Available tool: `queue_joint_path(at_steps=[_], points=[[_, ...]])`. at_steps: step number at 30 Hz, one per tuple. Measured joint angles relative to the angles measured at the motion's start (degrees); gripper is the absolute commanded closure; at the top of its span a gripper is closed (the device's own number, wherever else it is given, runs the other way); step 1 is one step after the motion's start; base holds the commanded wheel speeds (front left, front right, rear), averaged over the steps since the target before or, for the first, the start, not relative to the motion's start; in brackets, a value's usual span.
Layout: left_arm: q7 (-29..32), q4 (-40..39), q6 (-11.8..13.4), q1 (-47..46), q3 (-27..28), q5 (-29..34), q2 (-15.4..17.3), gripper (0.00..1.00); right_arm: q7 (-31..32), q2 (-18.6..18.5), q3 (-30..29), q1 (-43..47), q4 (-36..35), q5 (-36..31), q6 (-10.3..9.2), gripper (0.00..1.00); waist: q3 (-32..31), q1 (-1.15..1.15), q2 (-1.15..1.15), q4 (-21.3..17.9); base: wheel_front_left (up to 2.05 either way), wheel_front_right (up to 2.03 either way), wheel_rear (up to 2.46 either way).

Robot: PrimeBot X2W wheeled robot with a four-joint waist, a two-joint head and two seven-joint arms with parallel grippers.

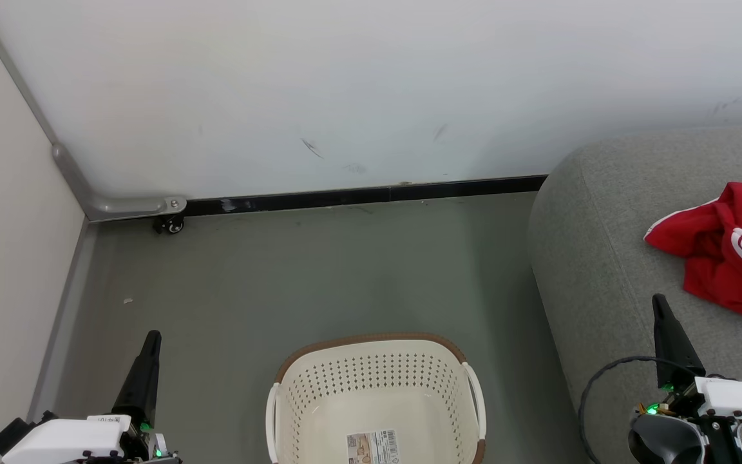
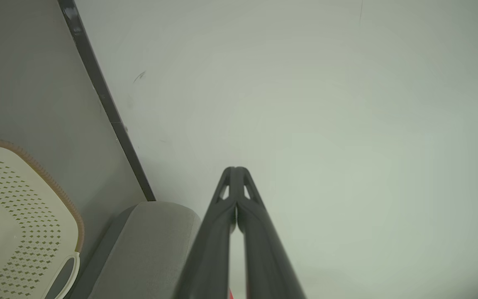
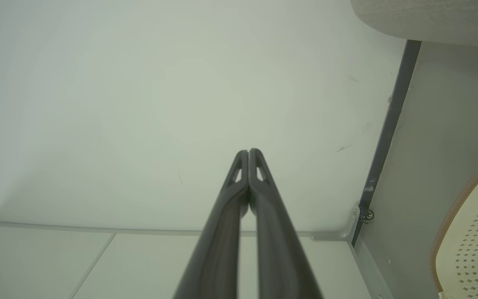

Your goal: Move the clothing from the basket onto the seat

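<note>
The left gripper points straight ahead with its 2 fingers pressed together, tip to tip. The right gripper is closed the same way, over the near part of the grey seat. The basket stands on the floor between the 2 grippers, a label sticker showing on its bottom. The clothing lies in a red heap on the seat, just right of the right gripper's tip and slightly beyond it.
</note>
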Motion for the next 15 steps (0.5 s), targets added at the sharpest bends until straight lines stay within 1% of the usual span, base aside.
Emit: queue_joint_path(at_steps=[15], points=[[-0.01,-0.01,0.0,0.0,-0.01,-0.01,-0.08,1.0,0.02,0.0,-0.1,-0.41,0.12,0.14,0.0,1.0,0.01,-0.01,0.0,-0.01,0.0,0.0,0.0]])
